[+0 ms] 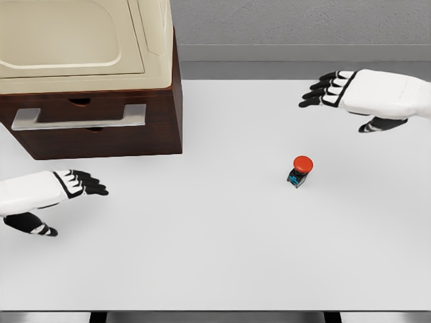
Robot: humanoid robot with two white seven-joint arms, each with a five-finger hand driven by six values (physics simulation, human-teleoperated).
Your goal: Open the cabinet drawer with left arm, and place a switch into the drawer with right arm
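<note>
Upper left of the frame: the cabinet (101, 128), dark glossy wood under a smooth cream top, its drawer (87, 108) closed behind a flat brushed-metal handle (77, 118). Lower left, the left hand (50, 195), white shell with black fingers, hovers over the plain white desk (215, 256), fingers loosely spread, holding nothing. Upper right, the right hand (363, 97) hangs the same way, fingers splayed and empty. Right of centre, the switch (300, 171) stands on the desk: round red cap on a small dark boxy base, well apart from both hands.
</note>
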